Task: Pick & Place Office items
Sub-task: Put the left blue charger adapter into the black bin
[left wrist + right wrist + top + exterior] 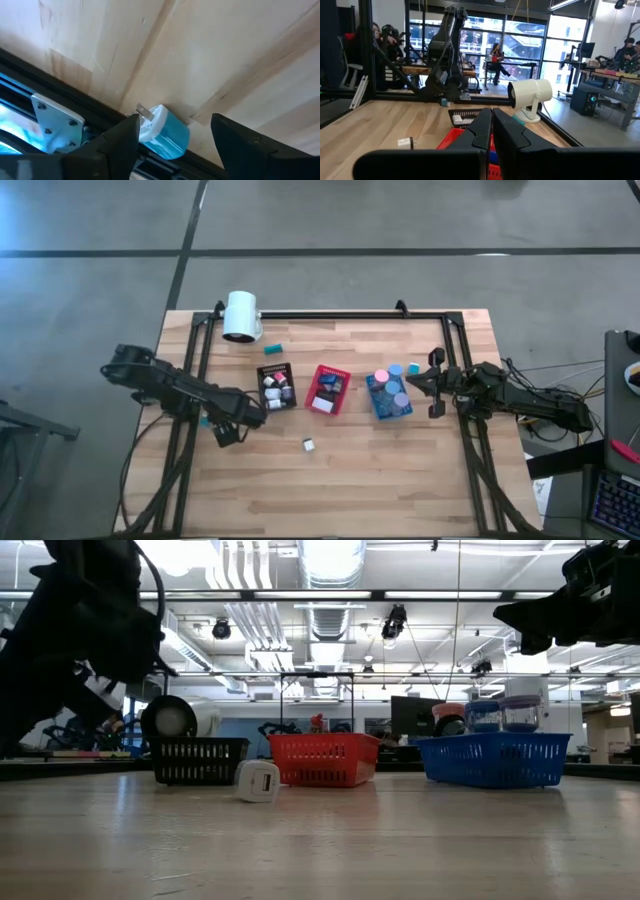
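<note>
A teal block with metal prongs (165,132) lies on the wood against the black frame rail at the table's left side; it shows as a teal speck (205,420) in the high view. My left gripper (175,122) (218,427) is open above it, one finger on either side. A white block (309,444) (258,781) lies alone on the table near the middle. Another teal bit (272,348) lies by the white cylinder. My right gripper (433,385) (491,114) is shut and empty, raised beside the blue tray.
Black tray (262,372), red tray (343,408) and blue tray (378,414) stand in a row mid-table, each holding small pieces. The white cylinder (241,315) stands at the far left. Black frame rails (190,370) run along the table's left and right sides. People sit in the room beyond.
</note>
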Motion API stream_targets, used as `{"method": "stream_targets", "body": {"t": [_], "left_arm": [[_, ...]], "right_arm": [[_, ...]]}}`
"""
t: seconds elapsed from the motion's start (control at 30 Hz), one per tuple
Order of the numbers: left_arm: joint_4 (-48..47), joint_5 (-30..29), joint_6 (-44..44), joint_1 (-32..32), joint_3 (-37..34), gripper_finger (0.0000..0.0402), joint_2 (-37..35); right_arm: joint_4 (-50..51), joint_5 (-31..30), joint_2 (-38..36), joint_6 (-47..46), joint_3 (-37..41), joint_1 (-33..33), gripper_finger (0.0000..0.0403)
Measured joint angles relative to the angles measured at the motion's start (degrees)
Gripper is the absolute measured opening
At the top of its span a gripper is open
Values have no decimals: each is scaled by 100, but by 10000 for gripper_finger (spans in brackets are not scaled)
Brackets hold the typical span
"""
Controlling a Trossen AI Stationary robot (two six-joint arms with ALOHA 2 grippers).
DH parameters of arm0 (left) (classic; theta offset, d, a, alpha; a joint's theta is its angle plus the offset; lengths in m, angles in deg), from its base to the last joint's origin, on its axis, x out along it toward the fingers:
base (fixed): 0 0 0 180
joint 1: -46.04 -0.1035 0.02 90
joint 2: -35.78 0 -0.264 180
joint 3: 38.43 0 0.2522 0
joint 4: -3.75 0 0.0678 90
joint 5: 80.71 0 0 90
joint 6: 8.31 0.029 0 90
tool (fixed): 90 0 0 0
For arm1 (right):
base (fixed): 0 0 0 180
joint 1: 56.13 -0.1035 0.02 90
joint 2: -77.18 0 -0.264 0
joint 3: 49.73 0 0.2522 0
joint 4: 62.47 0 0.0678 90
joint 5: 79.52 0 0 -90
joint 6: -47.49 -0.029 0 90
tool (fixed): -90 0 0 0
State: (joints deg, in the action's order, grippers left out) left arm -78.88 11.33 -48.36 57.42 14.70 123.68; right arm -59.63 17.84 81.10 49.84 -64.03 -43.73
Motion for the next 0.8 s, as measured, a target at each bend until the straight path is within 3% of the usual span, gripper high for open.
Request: {"method": "stream_targets", "body": {"t": [0.47,0.8], "left_arm": [[-108,394,938,-44,-22,250,1372],[-103,473,1370,-44,-46,240,1475]], "right_arm": [[0,2,0,20,-2,-2,13],[4,2,0,44,-2,-1,13]]}}
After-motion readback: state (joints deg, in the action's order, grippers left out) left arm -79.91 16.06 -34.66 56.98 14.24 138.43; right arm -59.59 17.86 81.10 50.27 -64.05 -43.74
